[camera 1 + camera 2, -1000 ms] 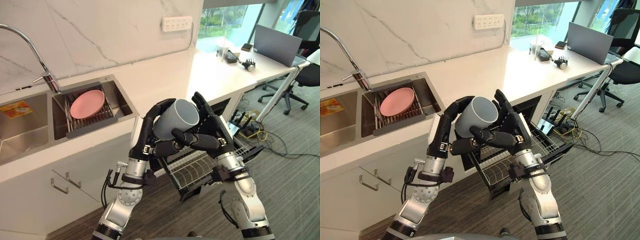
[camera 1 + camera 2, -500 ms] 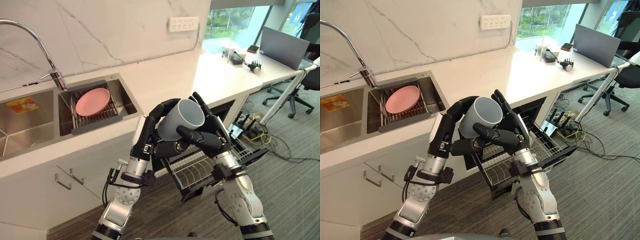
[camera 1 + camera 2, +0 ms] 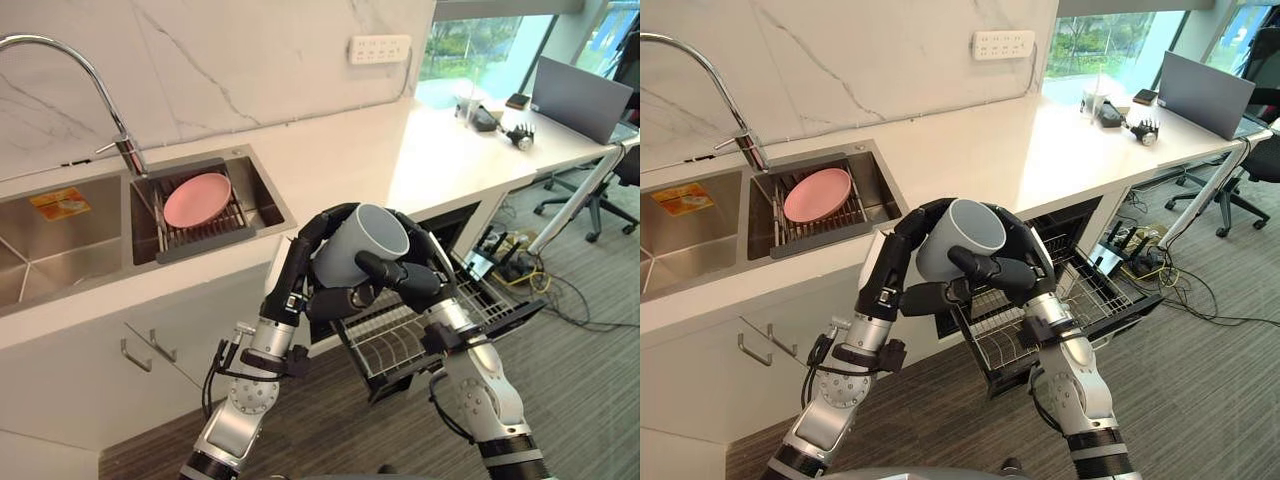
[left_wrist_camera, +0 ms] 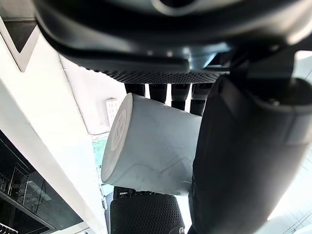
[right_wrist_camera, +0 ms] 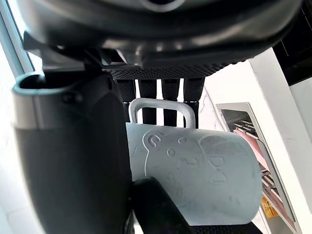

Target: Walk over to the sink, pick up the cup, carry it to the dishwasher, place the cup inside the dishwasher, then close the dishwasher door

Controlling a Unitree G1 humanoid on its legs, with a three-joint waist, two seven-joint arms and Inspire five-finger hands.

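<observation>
A pale grey cup (image 3: 358, 246) (image 3: 956, 238) is held in the air between both hands, tilted with its mouth up and to the right. My left hand (image 3: 303, 260) curls round its left side and my right hand (image 3: 412, 276) wraps its right side and rim. The left wrist view shows the cup (image 4: 151, 146) pressed between fingers and thumb; the right wrist view shows the cup (image 5: 195, 180) with its handle by the fingers. Below the hands the dishwasher (image 3: 470, 225) stands open, its wire rack (image 3: 400, 335) pulled out over the lowered door (image 3: 520, 318).
A double sink (image 3: 60, 250) with a curved tap (image 3: 60, 60) holds a pink plate (image 3: 197, 199) on a dark drainer. The white counter (image 3: 350, 160) runs right to a desk with a laptop (image 3: 585, 95). Office chairs (image 3: 1255, 150) and floor cables (image 3: 1160, 270) lie to the right.
The camera has shifted, so the sink and counter slid right in view. My right hand's fingers have curled closer round the cup's rim. The cup stays held between both hands.
</observation>
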